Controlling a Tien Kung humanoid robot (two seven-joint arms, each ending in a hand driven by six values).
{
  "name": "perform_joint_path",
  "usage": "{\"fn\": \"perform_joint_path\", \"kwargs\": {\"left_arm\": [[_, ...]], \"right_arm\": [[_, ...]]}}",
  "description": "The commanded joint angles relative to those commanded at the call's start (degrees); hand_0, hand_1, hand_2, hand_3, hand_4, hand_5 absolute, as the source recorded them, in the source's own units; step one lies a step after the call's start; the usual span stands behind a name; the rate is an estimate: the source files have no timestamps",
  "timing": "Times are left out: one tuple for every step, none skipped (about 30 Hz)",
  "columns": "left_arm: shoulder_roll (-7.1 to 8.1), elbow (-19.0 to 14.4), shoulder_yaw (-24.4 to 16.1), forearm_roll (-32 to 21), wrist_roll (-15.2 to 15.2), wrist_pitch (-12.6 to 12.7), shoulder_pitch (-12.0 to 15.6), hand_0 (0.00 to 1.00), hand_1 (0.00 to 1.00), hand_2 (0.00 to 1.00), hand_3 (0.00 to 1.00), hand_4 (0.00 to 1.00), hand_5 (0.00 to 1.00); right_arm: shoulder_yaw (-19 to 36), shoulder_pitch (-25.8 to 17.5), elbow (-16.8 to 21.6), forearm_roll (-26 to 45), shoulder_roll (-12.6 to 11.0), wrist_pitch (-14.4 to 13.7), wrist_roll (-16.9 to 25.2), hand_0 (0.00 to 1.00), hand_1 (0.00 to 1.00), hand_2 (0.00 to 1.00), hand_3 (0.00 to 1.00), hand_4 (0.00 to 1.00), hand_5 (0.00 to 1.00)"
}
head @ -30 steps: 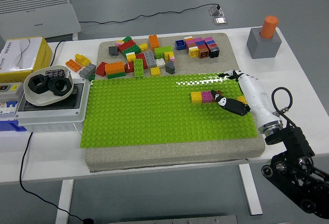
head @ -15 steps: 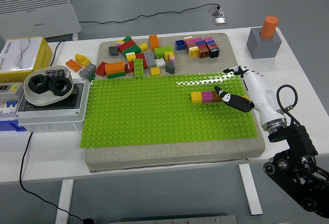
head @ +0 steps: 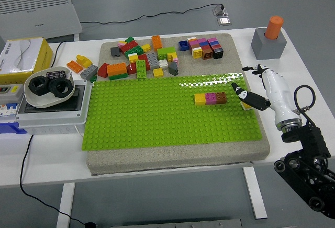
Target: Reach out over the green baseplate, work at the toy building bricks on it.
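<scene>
A green baseplate (head: 157,118) lies on a grey mat (head: 172,157) in the middle of the table. Three bricks stand on it in a short row: a yellow brick (head: 200,99), a pink brick (head: 211,98) and a brown brick (head: 221,98). My right hand (head: 250,88), white with black fingertips, hovers at the plate's right edge, just right of the brown brick and apart from it. Its fingers are spread and the thumb (head: 247,97) points left; a sliver of yellow shows under the thumb. The left arm is out of view.
Loose bricks (head: 152,58) are piled on the mat behind the plate. A grey block with an orange cylinder (head: 269,42) stands at the back right. A white bowl with black rings (head: 48,87) sits on a grey box at the left, beside a yellow box (head: 23,55).
My right hand has drawn back to the right, from over the brown brick to the plate's right edge. The three-brick row stays in place.
</scene>
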Motion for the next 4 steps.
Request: {"fn": "perform_joint_path", "kwargs": {"left_arm": [[0.01,0.0,0.3,-0.3,0.0,-0.1,0.0,0.720,0.517,0.459,0.565,0.558,0.209],[0.03,0.0,0.8,-0.7,0.1,-0.4,0.1,0.720,0.517,0.459,0.565,0.558,0.209],[0.09,0.0,1.4,-1.1,0.2,-0.6,0.1,0.720,0.517,0.459,0.565,0.558,0.209],[0.19,0.0,2.1,-1.7,0.3,-0.8,0.1,0.720,0.517,0.459,0.565,0.558,0.209]], "right_arm": [[0.1,0.0,0.1,-0.2,0.0,0.0,-0.1,0.685,0.735,0.778,0.683,0.777,0.479],[0.2,0.1,0.2,-0.6,0.0,0.1,-0.3,0.685,0.735,0.778,0.683,0.777,0.479],[0.4,0.1,0.3,-1.1,0.0,0.3,-0.5,0.685,0.735,0.778,0.683,0.777,0.479],[0.7,0.2,0.5,-1.7,0.0,0.4,-0.8,0.685,0.735,0.778,0.683,0.777,0.479]]}}
